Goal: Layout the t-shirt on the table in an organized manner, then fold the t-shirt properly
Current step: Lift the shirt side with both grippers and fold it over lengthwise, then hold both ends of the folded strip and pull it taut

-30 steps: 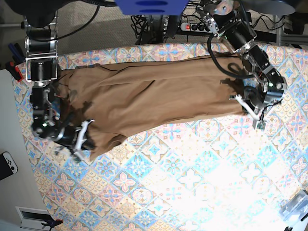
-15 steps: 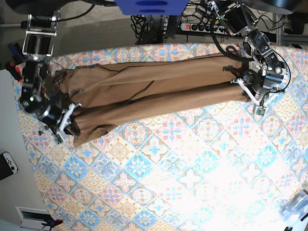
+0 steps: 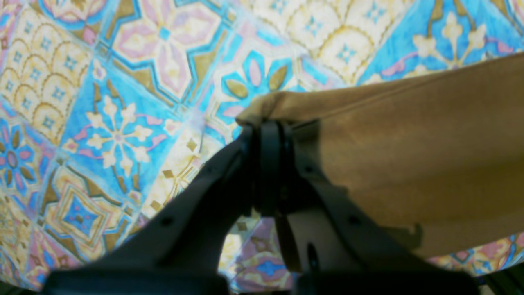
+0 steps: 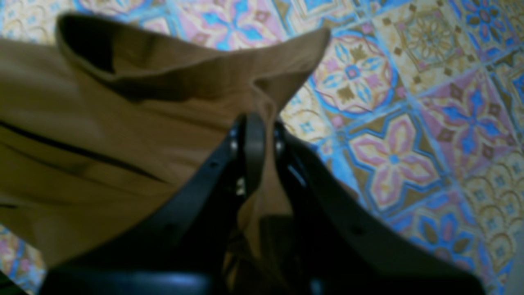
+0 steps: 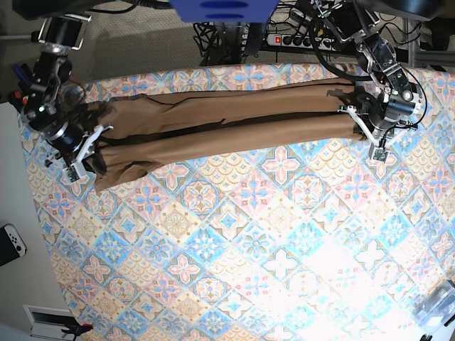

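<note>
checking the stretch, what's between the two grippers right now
In the base view the t-shirt spans the whole gap, pulled into a long band over the table, the left gripper and right gripper each shut on an end.

We've got both arms reaching in from the far edge, spread wide apart, one at each end. Left arm is on the right side of the base view, elbow bent and wrist angled down, with the left gripper (image 5: pixel 375 139) raised above the surface. In the wrist view its black fingers (image 3: pixel 262 164) are squeezed tight together, with the t-shirt (image 3: pixel 409 164) edge pinched between them. Right arm sits opposite, forearm slanting down and outward, right gripper (image 5: pixel 79 160) raised too. Its fingers (image 4: pixel 254 151) are clamped the same way, with fabric bunched between them.
</note>
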Tool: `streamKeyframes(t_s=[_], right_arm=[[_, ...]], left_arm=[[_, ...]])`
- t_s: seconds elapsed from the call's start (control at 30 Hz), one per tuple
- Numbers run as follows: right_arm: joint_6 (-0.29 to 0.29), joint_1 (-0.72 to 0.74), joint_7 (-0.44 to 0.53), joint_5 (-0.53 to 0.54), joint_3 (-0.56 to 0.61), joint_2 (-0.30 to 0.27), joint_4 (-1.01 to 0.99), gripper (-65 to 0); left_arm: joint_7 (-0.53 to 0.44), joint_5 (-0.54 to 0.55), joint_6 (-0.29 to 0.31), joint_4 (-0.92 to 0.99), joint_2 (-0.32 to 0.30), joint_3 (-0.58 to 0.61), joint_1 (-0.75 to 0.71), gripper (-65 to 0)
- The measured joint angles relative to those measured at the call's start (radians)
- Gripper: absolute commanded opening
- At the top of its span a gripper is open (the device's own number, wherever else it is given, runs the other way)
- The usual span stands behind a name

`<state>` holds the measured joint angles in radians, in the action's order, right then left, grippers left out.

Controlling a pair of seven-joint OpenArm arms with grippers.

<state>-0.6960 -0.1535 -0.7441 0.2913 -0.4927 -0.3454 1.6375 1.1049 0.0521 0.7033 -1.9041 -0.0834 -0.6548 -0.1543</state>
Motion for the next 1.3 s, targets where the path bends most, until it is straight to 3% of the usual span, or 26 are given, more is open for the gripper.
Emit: streamKeyframes(t_s=[0.47, 0.6, 0.73, 1.17, 1.2, 1.3], right_arm=[[0.0, -0.124, -0.007, -0.001, -0.042, 0.039, 0.041, -65.0], [0.0, -0.118, -0.007, 0.003, -0.066, 0.035, 0.042, -65.0], [0.0, -0.121, -0.078, 0.005, -0.066, 0.038, 0.043, -65.0], [0.004, -0.119, -0.085, 0.003, -0.068, 0.076, 0.034, -65.0], [0.004, -0.118, -0.085, 0.003, -0.068, 0.077, 0.032, -64.2], [0.005, -0.118, -0.086, -0.002, -0.068, 0.077, 0.021, -50.1]], left_arm=[[-0.002, -0.003, 0.0, -0.022, -0.003, 0.002, -0.09, -65.0], [0.0, -0.003, 0.0, -0.022, -0.003, 0.003, -0.109, -65.0], [-0.001, -0.004, 0.0, -0.022, -0.006, 0.004, -0.107, -65.0], [-0.001, -0.015, 0.0, 0.001, -0.008, 0.078, -0.137, -65.0], [-0.001, -0.015, 0.0, 0.001, -0.008, 0.078, -0.137, -65.0], [-0.001, -0.015, 0.0, 0.001, -0.008, 0.078, -0.136, -60.2]])
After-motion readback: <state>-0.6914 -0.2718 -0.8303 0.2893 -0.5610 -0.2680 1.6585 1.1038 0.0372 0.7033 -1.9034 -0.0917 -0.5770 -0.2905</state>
